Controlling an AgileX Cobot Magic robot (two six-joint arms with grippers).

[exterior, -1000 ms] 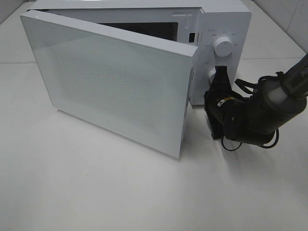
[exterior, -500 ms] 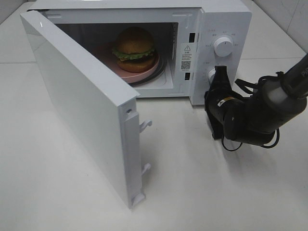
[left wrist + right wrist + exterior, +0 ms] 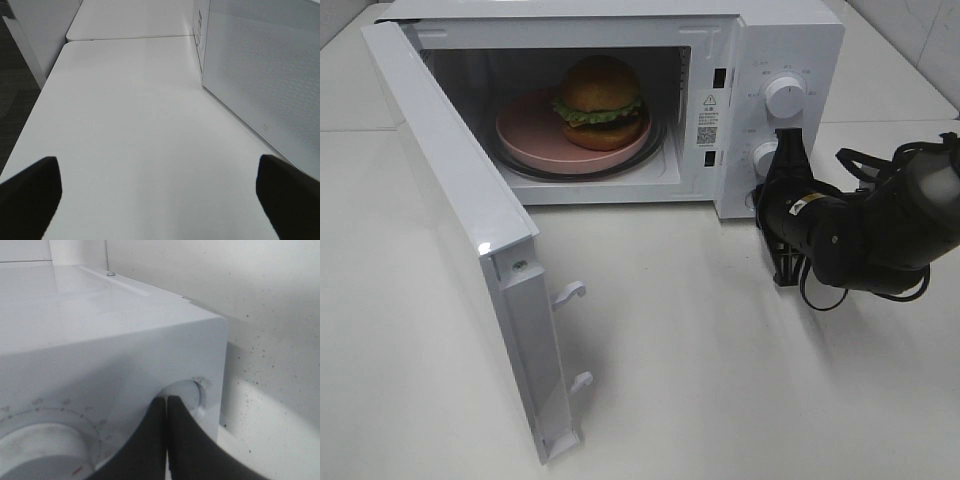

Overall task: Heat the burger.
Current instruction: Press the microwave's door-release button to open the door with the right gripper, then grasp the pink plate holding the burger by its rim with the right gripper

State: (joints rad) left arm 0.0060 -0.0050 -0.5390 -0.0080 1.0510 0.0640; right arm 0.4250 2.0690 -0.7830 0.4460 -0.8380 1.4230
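A robot test setup staged as a kitchen corner: a white microwave (image 3: 790, 40) with a burger (image 3: 600, 95) inside stands on a plain white tabletop (image 3: 740, 380), a black robot arm (image 3: 880, 235) beside it.

The microwave (image 3: 820, 60) carries a white sticker (image 3: 708, 118) on its front frame, just right of the cavity. It shows a warning triangle above a QR code, with fine print too small to read. Faint scale marks ring the upper knob (image 3: 784, 96), illegible. A small yellow label (image 3: 809, 204) on the right arm is unreadable.
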